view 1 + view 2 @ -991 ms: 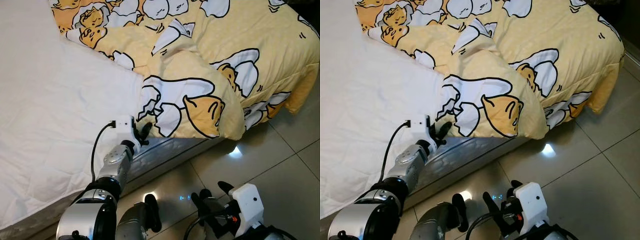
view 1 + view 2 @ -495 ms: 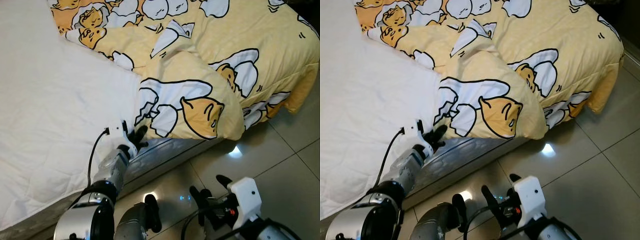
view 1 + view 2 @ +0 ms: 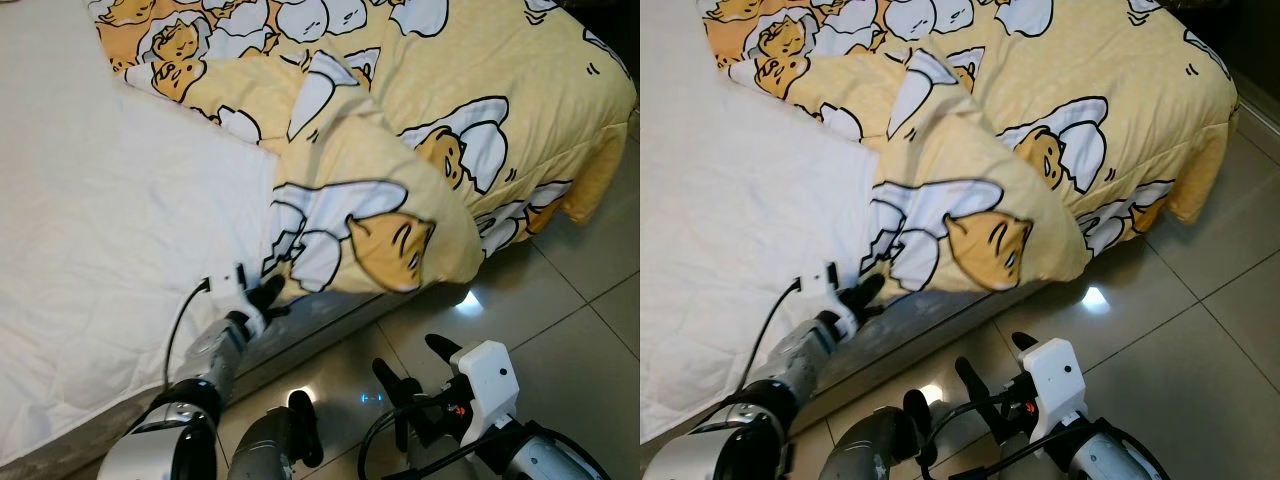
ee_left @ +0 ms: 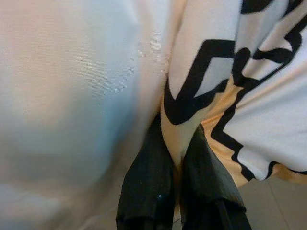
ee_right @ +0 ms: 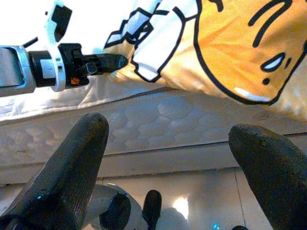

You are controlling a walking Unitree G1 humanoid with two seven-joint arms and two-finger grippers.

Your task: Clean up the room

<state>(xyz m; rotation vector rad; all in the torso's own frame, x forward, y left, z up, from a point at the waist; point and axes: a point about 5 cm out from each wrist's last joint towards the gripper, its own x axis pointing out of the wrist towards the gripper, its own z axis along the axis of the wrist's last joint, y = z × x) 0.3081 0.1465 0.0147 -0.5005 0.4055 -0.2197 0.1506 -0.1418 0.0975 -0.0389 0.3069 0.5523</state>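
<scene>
A yellow blanket (image 3: pixel 470 90) printed with cartoon egg characters lies rumpled over the right part of the bed. One corner is folded back over the white sheet (image 3: pixel 100 230). My left gripper (image 3: pixel 268 293) is at the bed's near edge, shut on that folded corner. The left wrist view shows the black fingers (image 4: pixel 148 182) pinching the blanket's edge (image 4: pixel 180 139). My right gripper (image 3: pixel 412 360) hangs low over the tiled floor in front of the bed, open and holding nothing. Its two fingers (image 5: pixel 72 167) stand wide apart in the right wrist view.
The quilted side of the mattress (image 5: pixel 192 120) runs along the bed's near edge. Glossy grey floor tiles (image 3: pixel 560 290) lie to the right, with a light glare (image 3: pixel 470 300) close to the bed. The blanket's far corner (image 3: pixel 590 190) hangs over the bed's right side.
My left gripper has drawn back towards me and to the left, pulling the blanket's corner with it; the fold has stretched. The right gripper has drifted slightly.
</scene>
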